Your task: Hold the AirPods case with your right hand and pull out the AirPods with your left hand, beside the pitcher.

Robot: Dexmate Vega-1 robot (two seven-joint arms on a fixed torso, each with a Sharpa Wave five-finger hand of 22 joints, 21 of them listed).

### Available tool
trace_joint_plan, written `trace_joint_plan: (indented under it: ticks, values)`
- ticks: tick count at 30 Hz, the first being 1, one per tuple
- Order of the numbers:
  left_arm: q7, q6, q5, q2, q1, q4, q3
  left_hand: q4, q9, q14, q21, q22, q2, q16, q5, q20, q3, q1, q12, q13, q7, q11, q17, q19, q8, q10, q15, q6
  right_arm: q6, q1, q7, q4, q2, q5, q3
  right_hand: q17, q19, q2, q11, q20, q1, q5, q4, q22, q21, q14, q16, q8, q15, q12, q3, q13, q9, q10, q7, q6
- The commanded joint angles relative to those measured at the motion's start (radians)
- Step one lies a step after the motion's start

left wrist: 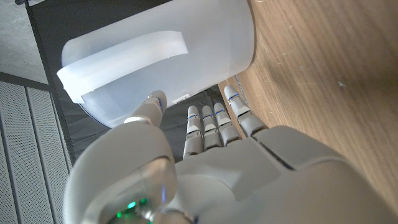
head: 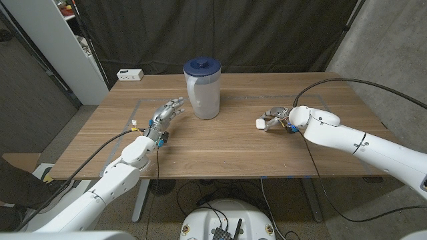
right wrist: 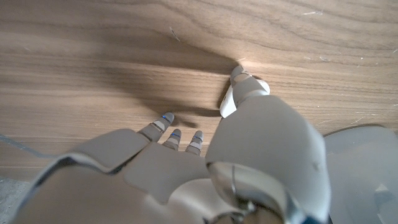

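Note:
The white AirPods case (head: 261, 124) sits low on the wooden table (head: 220, 150), right of the pitcher. My right hand (head: 277, 119) has its fingertips at it, not yet gripping; in the right wrist view the case (right wrist: 226, 104) is a white sliver under the thumb (right wrist: 247, 84). I cannot tell whether its lid is up. The translucent pitcher (head: 202, 88) with a blue lid stands upright at the table's middle. My left hand (head: 165, 115) is left of the pitcher, fingers stretched toward it and apart, holding nothing. In the left wrist view the fingers (left wrist: 212, 124) end just short of the pitcher (left wrist: 155, 56).
A small white box (head: 130, 75) lies at the table's back left corner. A black cable (head: 333, 81) arcs over the right side of the table. A white shelf unit (head: 60, 47) stands beyond the left edge.

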Motion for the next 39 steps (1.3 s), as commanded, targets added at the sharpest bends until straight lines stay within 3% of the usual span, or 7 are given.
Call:
trace_joint_plan:
  ticks: [1,7,15,27,31,39]
  values:
    - [-0.016,-0.005,0.000,-0.008,-0.021,0.026,0.009,-0.005,0.004,0.004,-0.002,0.004,0.000,0.001,0.007,-0.001,0.000,-0.007,0.007,0.004,0.000,0.004,0.003,0.011,-0.002,0.004,0.001,0.009,-0.045,0.019,0.024,-0.026,-0.006,0.032,-0.010,0.001,-0.007,-0.012,0.003,0.018,-0.011,0.002,0.002,0.005,0.001,-0.022,-0.008,-0.016,-0.029,-0.010,-0.009,0.006,0.002,-0.019,0.006,-0.025]
    - [-0.025,-0.015,-0.001,-0.014,-0.029,0.041,0.013,-0.006,0.005,0.005,-0.004,0.004,0.000,0.001,0.007,-0.001,-0.001,-0.007,0.007,0.005,0.000,0.004,0.003,0.012,-0.002,0.005,0.002,0.009,-0.054,0.010,-0.003,-0.038,-0.008,0.048,-0.003,0.003,-0.009,-0.024,0.010,0.025,-0.024,0.003,0.005,0.005,0.001,-0.024,-0.007,-0.022,-0.025,-0.012,-0.018,0.007,0.001,-0.022,0.022,-0.035]
    - [-0.020,0.000,-0.005,-0.014,-0.032,0.041,0.015,-0.008,0.005,0.005,-0.006,0.005,0.001,0.001,0.007,-0.001,-0.001,-0.006,0.007,0.006,0.000,0.001,0.003,0.012,-0.002,0.004,0.001,0.010,-0.044,-0.019,-0.067,-0.034,0.006,0.070,0.012,0.005,0.011,-0.033,0.016,0.020,-0.057,0.009,0.017,0.005,0.009,-0.003,0.002,-0.007,-0.026,0.000,-0.033,0.007,0.002,0.013,0.055,0.013]
    - [-0.023,0.010,-0.007,-0.013,-0.040,0.047,0.019,-0.007,0.005,0.005,-0.010,0.005,0.003,0.001,0.007,0.000,-0.001,-0.006,0.007,0.008,0.001,0.001,0.003,0.014,-0.002,0.004,0.001,0.010,-0.032,-0.069,-0.170,-0.012,0.037,0.098,0.034,0.001,0.059,-0.011,0.014,-0.007,-0.028,0.026,0.002,0.004,0.017,0.054,0.015,0.023,-0.049,0.019,-0.019,0.007,0.009,0.085,0.053,0.108]
    - [-0.025,0.008,-0.007,-0.013,-0.042,0.050,0.020,-0.008,0.005,0.005,-0.011,0.005,0.002,0.001,0.007,0.000,-0.001,-0.006,0.007,0.008,0.001,0.004,0.003,0.014,-0.002,0.004,0.000,0.010,-0.012,-0.097,-0.211,-0.012,0.039,0.116,0.055,0.000,0.072,-0.007,0.014,-0.011,-0.018,0.027,-0.002,0.004,0.018,0.071,0.018,0.035,-0.056,0.026,-0.016,0.008,0.014,0.110,0.061,0.137]
    - [-0.027,0.006,0.001,-0.016,-0.050,0.052,0.027,-0.009,0.005,0.005,-0.014,0.005,0.003,0.001,0.007,-0.001,-0.001,-0.006,0.007,0.009,0.000,-0.001,0.003,0.015,-0.003,0.004,0.001,0.008,0.077,-0.222,-0.365,-0.049,0.032,0.179,0.176,-0.003,0.115,0.010,0.010,-0.022,0.005,0.026,-0.006,0.004,0.020,0.128,0.024,0.075,-0.077,0.047,-0.012,0.012,0.038,0.190,0.074,0.227]
